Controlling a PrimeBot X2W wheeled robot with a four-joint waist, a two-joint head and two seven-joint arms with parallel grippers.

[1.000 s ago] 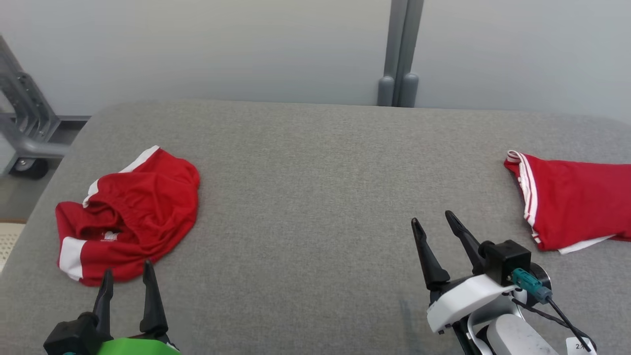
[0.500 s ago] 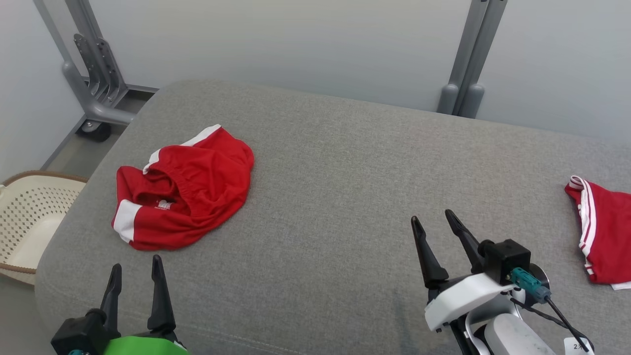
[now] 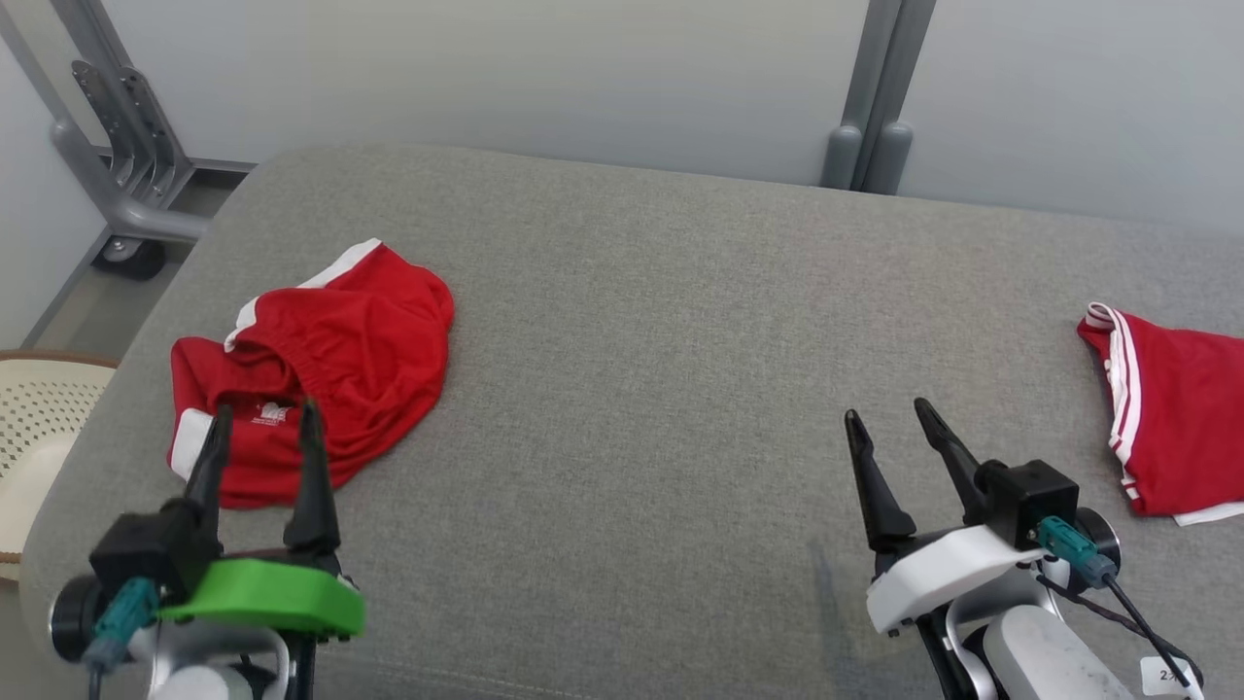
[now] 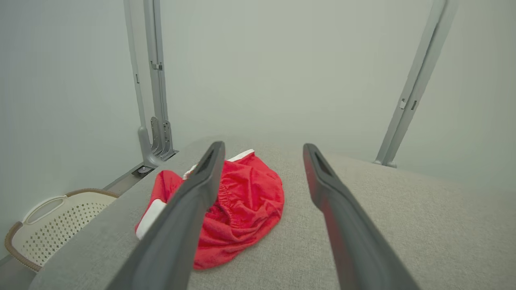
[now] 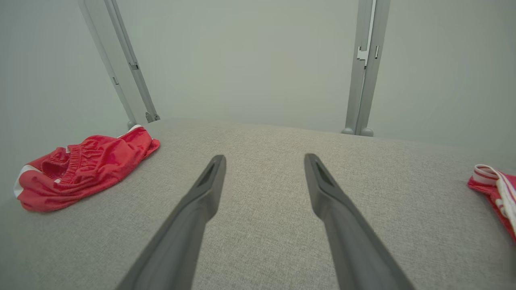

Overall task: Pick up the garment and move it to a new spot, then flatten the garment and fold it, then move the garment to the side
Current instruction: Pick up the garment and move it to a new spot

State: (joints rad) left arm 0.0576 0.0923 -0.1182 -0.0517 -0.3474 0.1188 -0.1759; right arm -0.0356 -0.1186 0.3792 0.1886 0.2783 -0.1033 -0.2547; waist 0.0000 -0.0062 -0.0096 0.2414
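Head view: the crumpled red garment (image 3: pixel 340 360) lies near the left end of the grey cushion (image 3: pixel 632 292). The left gripper (image 3: pixel 265 410), fingers apart and empty, crosses the garment's near edge and hides a strip of it; whether it touches the cloth cannot be told. The right gripper (image 3: pixel 887 410), fingers also apart, stands over bare cushion towards the near right. Another red garment (image 3: pixel 1176 418) at the right end is cut off by the frame, as is a basket (image 3: pixel 34 428) beyond the left end. Half a second ago the left fingertips stood short of the garment; the camera has also shifted.

Left wrist view: the left finger (image 4: pixel 193 193) covers the middle of the garment (image 4: pixel 246 201), and the basket (image 4: pixel 48 225) sits below the cushion's left end.

Right wrist view: the spread fingers (image 5: pixel 201 193) frame bare cushion, with the garment (image 5: pixel 88 165) far left and the other garment (image 5: pixel 494 189) cut off at right.
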